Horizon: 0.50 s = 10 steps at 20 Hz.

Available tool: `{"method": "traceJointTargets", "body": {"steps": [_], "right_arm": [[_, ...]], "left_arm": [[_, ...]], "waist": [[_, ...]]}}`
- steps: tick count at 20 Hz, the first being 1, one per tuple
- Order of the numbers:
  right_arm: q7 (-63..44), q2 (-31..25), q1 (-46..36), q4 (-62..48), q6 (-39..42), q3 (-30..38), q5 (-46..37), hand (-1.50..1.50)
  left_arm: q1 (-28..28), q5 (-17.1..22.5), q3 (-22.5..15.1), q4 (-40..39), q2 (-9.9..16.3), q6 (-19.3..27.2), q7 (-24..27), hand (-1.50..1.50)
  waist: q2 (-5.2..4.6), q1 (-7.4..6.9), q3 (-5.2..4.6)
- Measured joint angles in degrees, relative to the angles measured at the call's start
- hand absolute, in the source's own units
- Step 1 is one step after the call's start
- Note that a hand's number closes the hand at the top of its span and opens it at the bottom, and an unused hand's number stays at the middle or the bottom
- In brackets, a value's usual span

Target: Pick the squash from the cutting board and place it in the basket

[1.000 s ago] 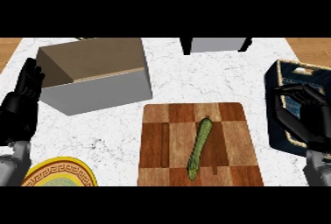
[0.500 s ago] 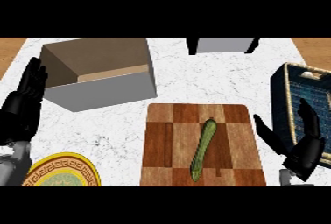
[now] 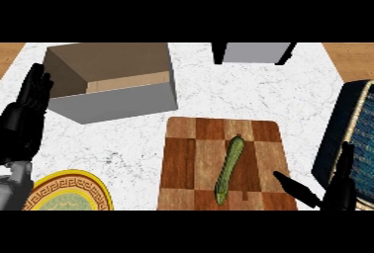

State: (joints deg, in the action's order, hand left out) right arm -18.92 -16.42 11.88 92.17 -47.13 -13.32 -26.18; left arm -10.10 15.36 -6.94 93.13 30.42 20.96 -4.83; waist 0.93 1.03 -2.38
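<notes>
With the squash (image 3: 228, 168) lying lengthwise on the board (image 3: 196, 148), the right hand (image 3: 332, 190), spread and holding nothing beside it, should close across its middle, not its ends.

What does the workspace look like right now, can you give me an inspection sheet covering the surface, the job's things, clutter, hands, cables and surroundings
Surface: white marbled counter, wooden strips at its left and right top corners.
Job's things: green squash lies lengthwise on the wooden cutting board, untouched; dark blue woven basket stands at the right edge, nothing seen inside.
Clutter: yellow patterned plate at lower left; grey open-topped box at the far left; grey object at the far edge.
Hands: left hand open, resting at the left edge; right hand open, by the board's lower right corner, thumb over that corner.
Cables: nothing seen.
Surroundings: nothing seen.
</notes>
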Motion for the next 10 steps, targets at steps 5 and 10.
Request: {"method": "traceJointTargets", "body": {"steps": [5, 10], "right_arm": [[-9.0, -3.0, 3.4, 5.9, 8.2, -3.9, -3.6, -1.5], [-22.1, -3.9, 5.2, 13.8, 15.8, -7.1, -6.9, -1.5]], "left_arm": [[-0.2, 0.1, 0.1, 0.1, 0.1, -0.3, -0.7, 0.0], [-0.2, 0.1, 0.0, -0.4, -0.5, -0.3, -0.7, 0.0]], "waist": [[0.03, 0.04, -0.09], [-0.16, 0.13, 0.88]]}}
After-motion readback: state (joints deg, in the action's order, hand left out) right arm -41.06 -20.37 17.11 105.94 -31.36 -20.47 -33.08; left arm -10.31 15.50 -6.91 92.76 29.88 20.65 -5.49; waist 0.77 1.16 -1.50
